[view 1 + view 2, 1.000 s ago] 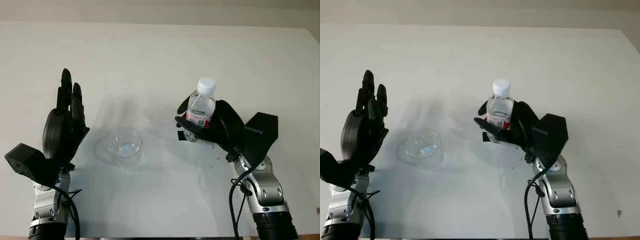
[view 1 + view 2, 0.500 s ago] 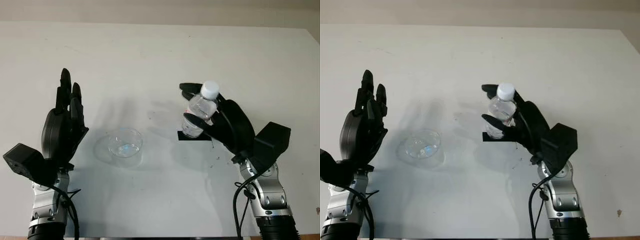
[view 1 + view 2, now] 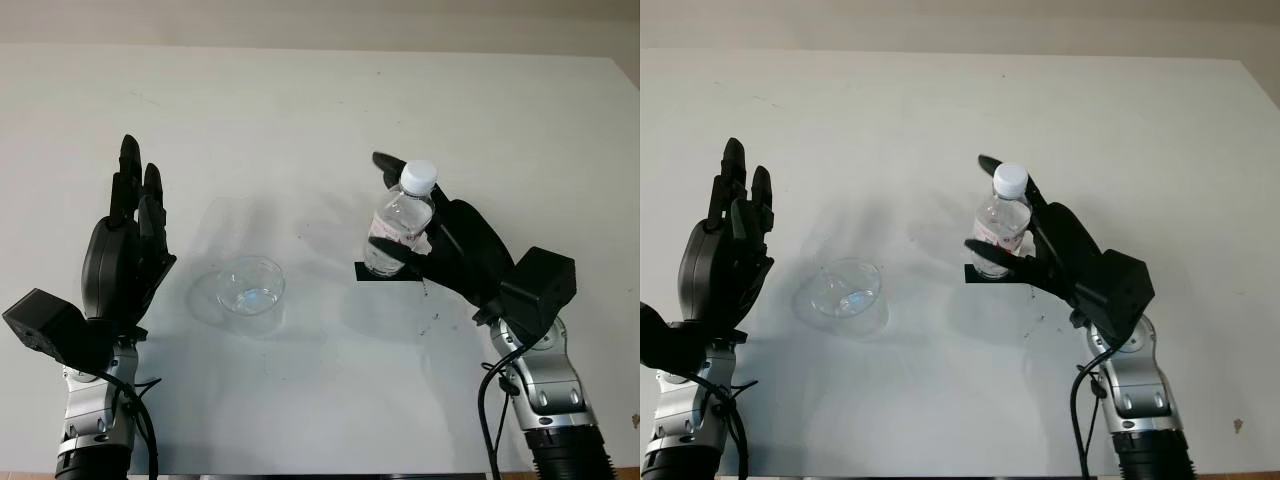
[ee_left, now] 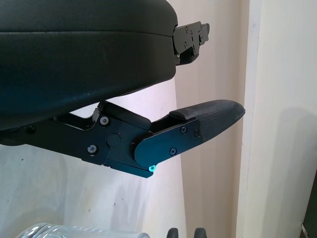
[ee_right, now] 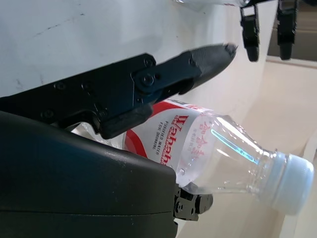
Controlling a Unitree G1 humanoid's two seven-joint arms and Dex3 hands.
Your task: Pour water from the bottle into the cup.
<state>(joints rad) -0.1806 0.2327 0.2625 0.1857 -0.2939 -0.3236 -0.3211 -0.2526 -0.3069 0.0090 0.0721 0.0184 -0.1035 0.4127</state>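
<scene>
A clear water bottle (image 3: 400, 222) with a white cap and a red label stands slightly tilted on a black mark (image 3: 365, 273), right of the table's middle. My right hand (image 3: 380, 203) is open around it, one finger behind the cap and the thumb across its lower front. In the right wrist view the bottle (image 5: 198, 148) lies close against the palm shell, under a straight finger (image 5: 188, 69). A clear cup (image 3: 250, 288) sits left of the bottle, apart from it. My left hand (image 3: 140, 185) is open, upright, left of the cup.
The white table (image 3: 320, 110) stretches back to a pale wall. Bare tabletop lies between the cup and the bottle and along the front edge. The cup's rim (image 4: 74, 232) shows beneath my left hand's finger (image 4: 198, 124).
One second ago my right hand was wrapped tight on the upright bottle. Its fingers have since straightened and the bottle tipped toward the palm, now slightly tilted. The left hand has not moved.
</scene>
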